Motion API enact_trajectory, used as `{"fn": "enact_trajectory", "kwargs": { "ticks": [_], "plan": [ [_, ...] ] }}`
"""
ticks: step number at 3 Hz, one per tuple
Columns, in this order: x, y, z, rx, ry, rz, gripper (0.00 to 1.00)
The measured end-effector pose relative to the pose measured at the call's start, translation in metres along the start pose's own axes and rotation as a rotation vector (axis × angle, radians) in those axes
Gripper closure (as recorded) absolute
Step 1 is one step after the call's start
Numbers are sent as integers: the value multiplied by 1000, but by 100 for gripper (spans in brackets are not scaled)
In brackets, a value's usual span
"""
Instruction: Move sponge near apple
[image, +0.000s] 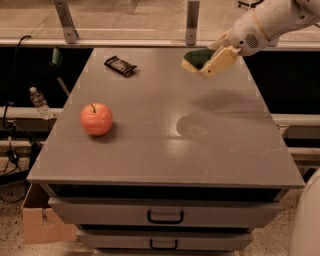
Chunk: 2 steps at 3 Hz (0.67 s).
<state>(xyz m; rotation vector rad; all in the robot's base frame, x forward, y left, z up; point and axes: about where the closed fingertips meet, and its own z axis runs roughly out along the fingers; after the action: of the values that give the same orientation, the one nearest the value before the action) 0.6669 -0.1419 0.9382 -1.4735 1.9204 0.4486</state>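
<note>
The sponge (196, 58), dark green on top with pale yellow foam below, is held in the air above the back right of the grey table (165, 150). My gripper (210, 59) comes in from the upper right and is shut on the sponge. Its pale fingers (218, 61) hide the sponge's right side. The orange-red apple (97, 119) with a short dark stem sits on the table's left side, far to the lower left of the sponge.
A dark flat candy bar wrapper (120, 65) lies at the back left of the table. Drawers (165, 216) sit under the front edge. A water bottle (39, 103) and a cardboard box (35, 220) are to the left, below table level.
</note>
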Motion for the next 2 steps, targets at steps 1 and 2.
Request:
{"fn": "enact_trajectory", "kwargs": {
  "ticks": [1,2],
  "plan": [
    [-10,39,39,-86,-5,-39,100],
    [-20,84,84,-178,-11,-68,100]
  ]
}}
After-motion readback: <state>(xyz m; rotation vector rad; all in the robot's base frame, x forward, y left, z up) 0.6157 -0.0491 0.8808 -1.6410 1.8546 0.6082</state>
